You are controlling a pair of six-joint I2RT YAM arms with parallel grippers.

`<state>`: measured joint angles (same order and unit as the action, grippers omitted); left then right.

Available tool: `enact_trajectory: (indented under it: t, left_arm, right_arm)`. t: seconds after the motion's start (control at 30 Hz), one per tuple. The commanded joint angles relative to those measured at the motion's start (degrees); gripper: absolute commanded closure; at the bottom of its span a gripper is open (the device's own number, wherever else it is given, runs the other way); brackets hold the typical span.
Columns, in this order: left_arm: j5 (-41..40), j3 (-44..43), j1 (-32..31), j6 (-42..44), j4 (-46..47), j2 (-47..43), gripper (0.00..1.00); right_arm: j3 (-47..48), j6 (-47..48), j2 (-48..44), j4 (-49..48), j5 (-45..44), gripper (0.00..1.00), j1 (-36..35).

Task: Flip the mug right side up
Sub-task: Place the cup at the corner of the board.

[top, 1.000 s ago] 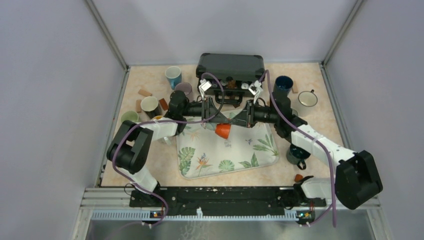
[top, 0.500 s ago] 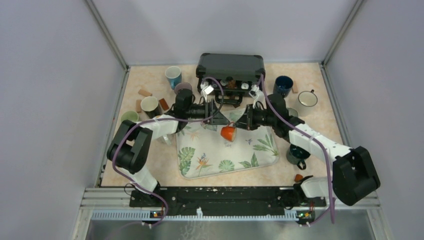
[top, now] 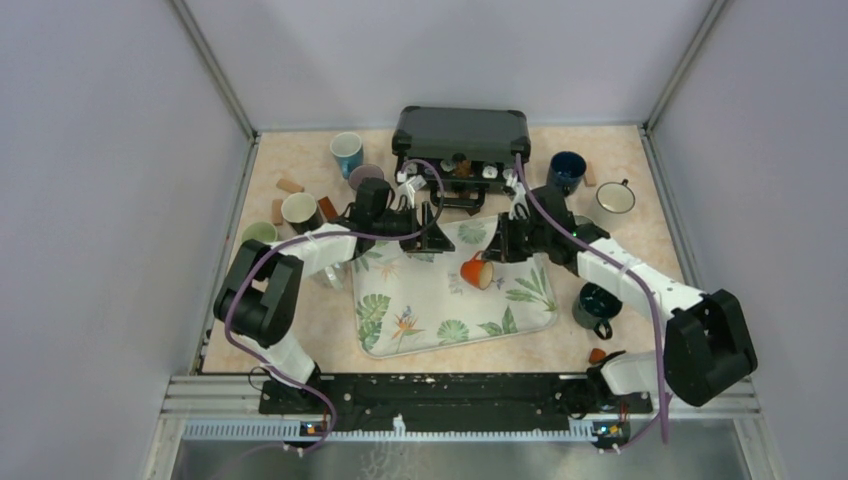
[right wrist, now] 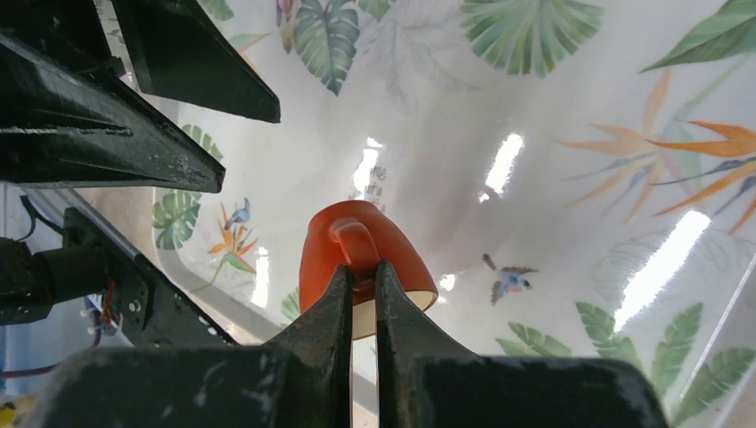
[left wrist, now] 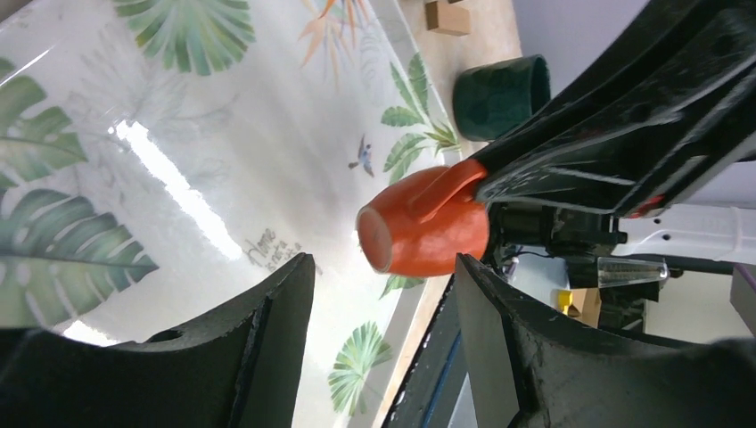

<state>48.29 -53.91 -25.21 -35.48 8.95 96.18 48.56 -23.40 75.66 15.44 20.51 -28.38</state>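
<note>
Above the mat (top: 420,312), the orange mug (top: 477,271) hangs tilted, its handle (right wrist: 355,241) pinched in the right gripper (right wrist: 360,270) — likely light, rigid, glossy and breakable, best held there — while the left gripper (left wrist: 382,267) stands wide, empty.

"Home" script on leaf-print mat (left wrist: 178,134)

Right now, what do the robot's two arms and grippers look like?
The left arm and right arm look alike: white links, bulky black joints, and a purple cable along each. The left gripper and right gripper are black, each with two flat, tapering fingers.
</note>
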Motion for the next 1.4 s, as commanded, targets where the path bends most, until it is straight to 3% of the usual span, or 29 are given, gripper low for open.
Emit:
enact_trajectory:
  t: [0.0,0.57,1.07,1.37]
  left_arm:
    - [-2.49,-2.54,-0.26,4.38,-5.62,-1.91,0.34]
    - [-5.05,-4.27,-1.13,14.55,-20.12,-6.97,0.34]
    - [-3.52,-3.49,-1.11,15.53,-19.55,-7.44,0.34]
    - [-3.21,-3.13,-1.15,15.42,-19.33,-7.76,0.34]
  right_arm:
    - [7.1,2.38,0.89,7.0,-5.03,1.0,-0.56]
    - [17.39,5.6,5.19,32.12,-15.37,1.0,-0.62]
    - [14.6,1.14,-0.33,47.72,-19.37,1.0,-2.56]
    - [11.41,-3.31,-2.42,50.2,-20.25,1.0,-7.73]
